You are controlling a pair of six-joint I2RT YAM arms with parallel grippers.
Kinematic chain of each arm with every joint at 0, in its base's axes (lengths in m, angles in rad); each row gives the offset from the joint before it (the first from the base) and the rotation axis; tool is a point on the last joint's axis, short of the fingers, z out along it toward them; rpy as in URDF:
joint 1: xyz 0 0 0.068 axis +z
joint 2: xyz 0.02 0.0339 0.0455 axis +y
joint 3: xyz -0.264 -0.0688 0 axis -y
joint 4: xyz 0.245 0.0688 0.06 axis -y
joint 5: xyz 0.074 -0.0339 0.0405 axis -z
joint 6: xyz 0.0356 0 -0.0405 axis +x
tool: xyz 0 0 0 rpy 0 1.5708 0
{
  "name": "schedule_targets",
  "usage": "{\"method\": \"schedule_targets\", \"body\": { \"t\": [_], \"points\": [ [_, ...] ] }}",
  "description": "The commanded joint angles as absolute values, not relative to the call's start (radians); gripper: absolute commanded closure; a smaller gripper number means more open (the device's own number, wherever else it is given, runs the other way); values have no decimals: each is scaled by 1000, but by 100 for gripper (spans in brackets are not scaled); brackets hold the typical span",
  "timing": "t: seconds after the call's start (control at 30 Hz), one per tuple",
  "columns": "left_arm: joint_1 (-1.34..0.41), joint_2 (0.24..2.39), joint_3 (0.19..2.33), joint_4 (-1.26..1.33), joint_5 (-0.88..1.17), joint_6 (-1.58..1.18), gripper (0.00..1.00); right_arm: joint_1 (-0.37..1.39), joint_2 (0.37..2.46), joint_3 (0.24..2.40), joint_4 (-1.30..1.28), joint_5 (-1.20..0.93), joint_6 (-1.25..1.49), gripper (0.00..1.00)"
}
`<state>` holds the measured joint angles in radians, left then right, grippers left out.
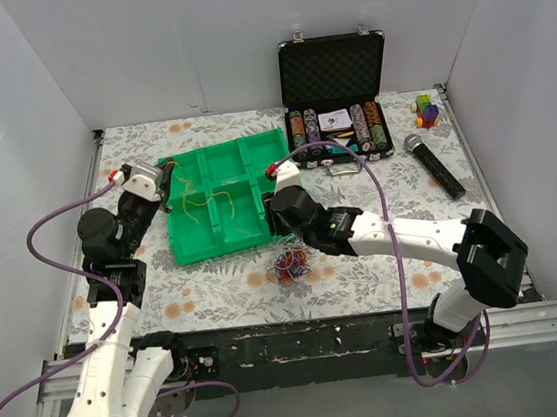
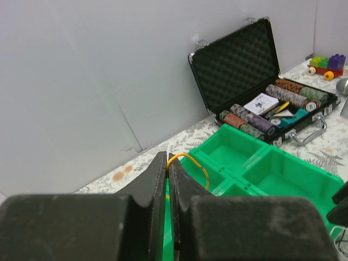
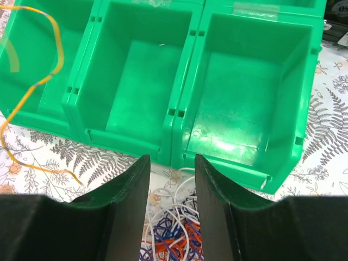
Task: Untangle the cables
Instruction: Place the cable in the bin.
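Tangled cables (image 1: 291, 262) lie on the worktop (image 1: 367, 279), just before the green tray (image 1: 221, 253). Right pincer (image 3: 171, 163) half-parted above them, empty. Left pincer (image 2: 167, 163) pinched shut on an orange cable (image 2: 191, 159). They look light, limp and snag-prone; take one loose outer loop.

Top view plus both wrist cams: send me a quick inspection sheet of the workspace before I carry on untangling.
Surface: floral tablecloth, flat, no spills seen.
Job's things: tangle of thin wires on the cloth in front of the green tray; one orange wire hangs apart from it, from the left gripper over the tray.
Clutter: open poker chip case, microphone and toy blocks at the far right.
Grippers: left gripper shut on the orange wire; right gripper open above the tangle.
Cables: purple arm cords loop beside both arms, not in the tangle.
Surroundings: white walls; nothing else seen.
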<state>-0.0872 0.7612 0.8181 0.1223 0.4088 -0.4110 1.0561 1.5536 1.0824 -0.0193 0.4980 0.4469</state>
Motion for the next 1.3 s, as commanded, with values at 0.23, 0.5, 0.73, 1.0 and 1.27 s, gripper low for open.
{"method": "schedule_targets", "body": {
  "t": [0.23, 0.5, 0.73, 1.0, 1.27],
  "points": [
    [-83, 716, 687, 244, 402, -481, 100, 1046, 1459, 1019, 26, 532, 471, 53],
    [-63, 746, 654, 262, 268, -448, 100, 1045, 1439, 993, 23, 537, 482, 54],
    [-28, 736, 627, 432, 131, -439, 100, 1043, 1431, 979, 23, 534, 486, 55],
    [-2, 707, 640, 500, 135, -367, 100, 1045, 1434, 976, 26, 523, 499, 55],
    [-2, 710, 552, 548, 117, -116, 100, 1045, 1428, 966, 29, 522, 500, 57]
  ]
}}
